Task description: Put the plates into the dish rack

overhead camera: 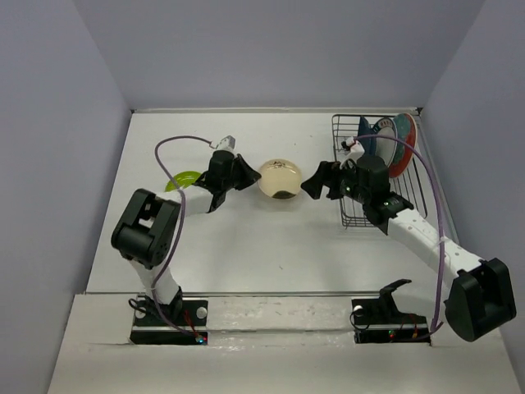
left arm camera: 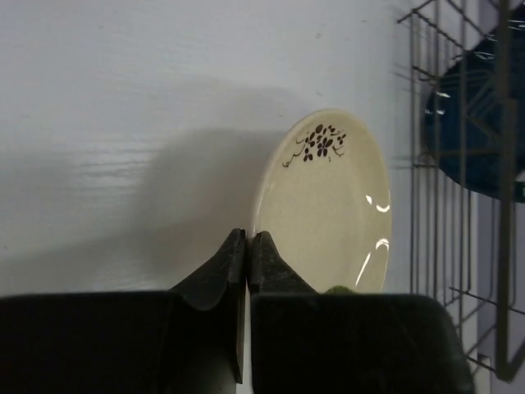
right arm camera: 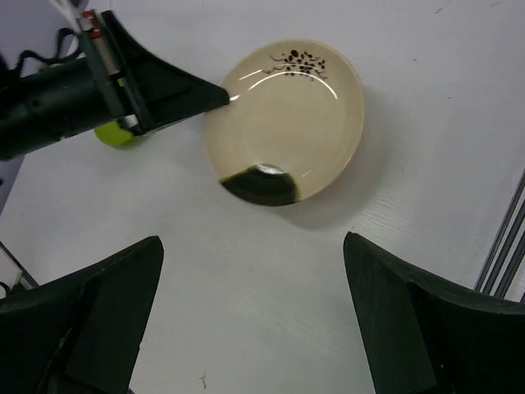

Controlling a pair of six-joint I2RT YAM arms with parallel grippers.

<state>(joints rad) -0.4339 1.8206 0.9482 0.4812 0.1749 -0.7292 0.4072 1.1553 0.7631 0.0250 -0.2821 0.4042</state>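
Observation:
The small cream round plate (overhead camera: 279, 179) (left arm camera: 328, 213) (right arm camera: 287, 115), with a dark floral sprig, is held up over mid-table between both arms. My left gripper (overhead camera: 251, 174) (left arm camera: 248, 238) is shut on its left rim, and the plate looks tipped up on that side. My right gripper (overhead camera: 315, 182) (right arm camera: 254, 328) is open just right of the plate, nothing between its fingers. A lime-green plate (overhead camera: 182, 178) (right arm camera: 115, 135) peeks out from under my left arm. The black wire dish rack (overhead camera: 340, 131) (left arm camera: 459, 271) stands at the right, holding a dark teal plate (overhead camera: 377, 131) (left arm camera: 472, 123) and a red-and-teal floral plate (overhead camera: 404, 144) upright.
My right arm (overhead camera: 410, 226) lies across the rack's near end. Grey walls close in the table on the left, back and right. The rack's wires (right arm camera: 504, 246) show at the right edge of the right wrist view.

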